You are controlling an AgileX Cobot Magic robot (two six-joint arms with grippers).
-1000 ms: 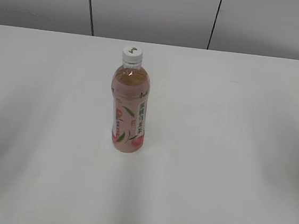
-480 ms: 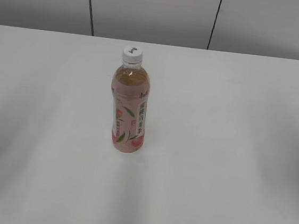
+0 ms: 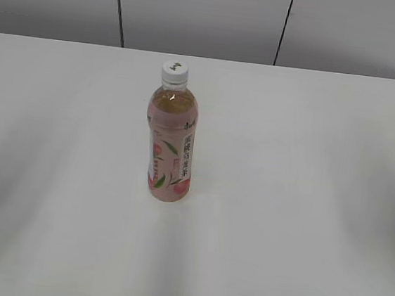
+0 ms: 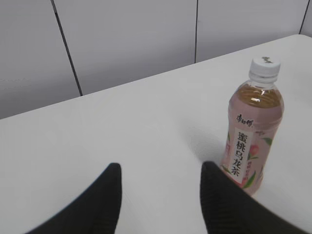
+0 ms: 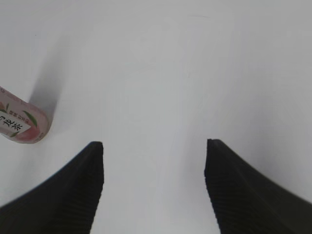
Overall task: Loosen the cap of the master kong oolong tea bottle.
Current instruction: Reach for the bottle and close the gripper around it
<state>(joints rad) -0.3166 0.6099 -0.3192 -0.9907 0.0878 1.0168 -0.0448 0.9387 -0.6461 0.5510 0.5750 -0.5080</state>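
Observation:
The master kong oolong tea bottle (image 3: 171, 145) stands upright near the middle of the white table, with amber tea and a pink peach label. Its white cap (image 3: 175, 71) is on the neck. Neither gripper shows in the exterior view. In the left wrist view the bottle (image 4: 251, 141) and cap (image 4: 264, 68) stand to the right, just beyond my open, empty left gripper (image 4: 161, 168). In the right wrist view only the bottle's base (image 5: 22, 122) shows at the far left, well apart from my open, empty right gripper (image 5: 153, 146).
The white table (image 3: 291, 200) spreads wide around the bottle. A grey panelled wall (image 3: 204, 14) with dark vertical seams stands behind the table's far edge.
A small dark part at the exterior view's left edge has slipped almost out of sight. The bottle has not moved.

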